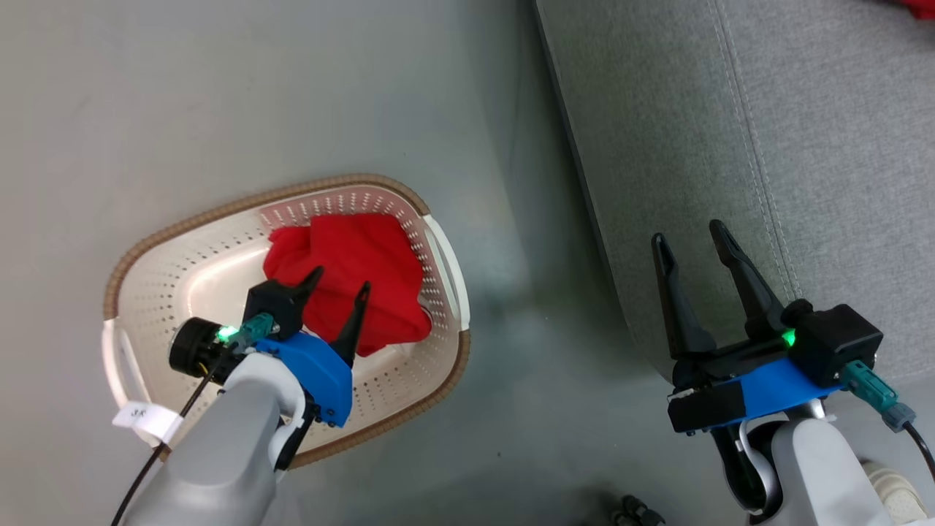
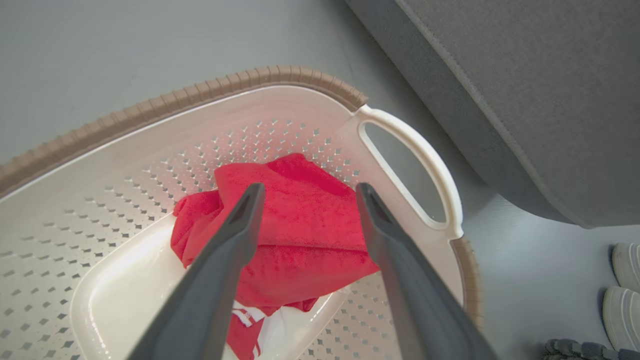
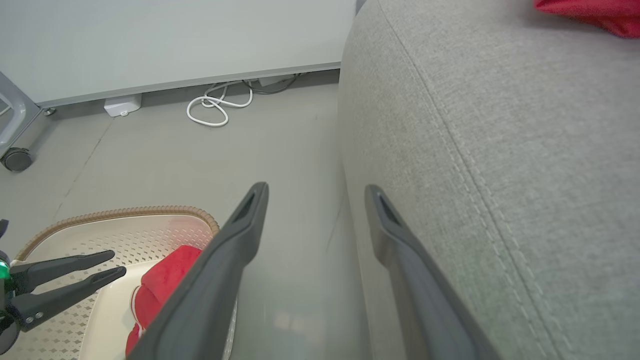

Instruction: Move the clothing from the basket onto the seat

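Clothing (image 1: 369,245) in basket (image 1: 182,270), L hand (image 1: 340,278) open over it.

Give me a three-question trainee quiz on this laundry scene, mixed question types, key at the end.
1. True or false: the left gripper is shut on the red garment in the basket.
2. The right gripper is: A open and empty; B shut on cloth; C shut on a basket handle.
3. Fill in: the other red garment lies on the ____.
Key: 1 false, its jaws stand open; 2 A; 3 seat.
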### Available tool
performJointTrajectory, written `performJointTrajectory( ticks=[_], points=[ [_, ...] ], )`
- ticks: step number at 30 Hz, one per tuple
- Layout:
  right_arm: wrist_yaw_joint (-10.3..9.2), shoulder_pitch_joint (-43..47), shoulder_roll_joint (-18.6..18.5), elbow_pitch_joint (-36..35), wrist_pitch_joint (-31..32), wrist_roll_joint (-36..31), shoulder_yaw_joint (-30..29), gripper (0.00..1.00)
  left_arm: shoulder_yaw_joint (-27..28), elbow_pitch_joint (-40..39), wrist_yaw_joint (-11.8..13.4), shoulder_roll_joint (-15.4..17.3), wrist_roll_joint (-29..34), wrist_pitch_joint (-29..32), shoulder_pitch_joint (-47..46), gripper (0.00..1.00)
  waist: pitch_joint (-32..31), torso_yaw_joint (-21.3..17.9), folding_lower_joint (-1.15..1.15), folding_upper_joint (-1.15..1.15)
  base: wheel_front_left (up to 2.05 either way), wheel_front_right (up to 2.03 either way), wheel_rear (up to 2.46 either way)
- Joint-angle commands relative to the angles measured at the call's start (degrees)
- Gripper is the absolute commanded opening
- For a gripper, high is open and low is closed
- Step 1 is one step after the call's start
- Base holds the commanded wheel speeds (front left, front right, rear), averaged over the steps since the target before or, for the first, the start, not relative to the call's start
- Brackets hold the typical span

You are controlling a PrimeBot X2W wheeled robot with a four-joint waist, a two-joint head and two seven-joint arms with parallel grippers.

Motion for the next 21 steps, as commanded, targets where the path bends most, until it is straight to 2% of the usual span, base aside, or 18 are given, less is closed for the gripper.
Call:
performJointTrajectory(
  ticks=[1, 11, 21],
  points=[
    [0.03, -1.11, 0.05, -0.03, -0.55, 0.46, 0.50, 1.00, -0.83, 1.14, -0.08, 0.74, -0.86, 0.50, -2.06, 1.00, 2.68, -1.43, -0.02, 0.00, 0.00, 0.00, 0.00],
    [0.03, -2.68, 0.04, 0.01, -1.90, 1.09, 2.32, 1.00, -3.21, 8.77, -0.08, -0.90, -8.49, 5.74, -6.75, 1.00, 7.73, -1.88, -0.02, 0.00, 0.00, 0.00, 0.00],
    [0.03, -3.85, 0.04, -0.48, -2.69, 1.33, 3.46, 1.00, -3.66, 9.84, -0.08, -2.04, -16.21, 8.65, -10.36, 1.00, 11.32, -2.49, -0.02, 0.00, 0.00, 0.00, 0.00]
  ],
)
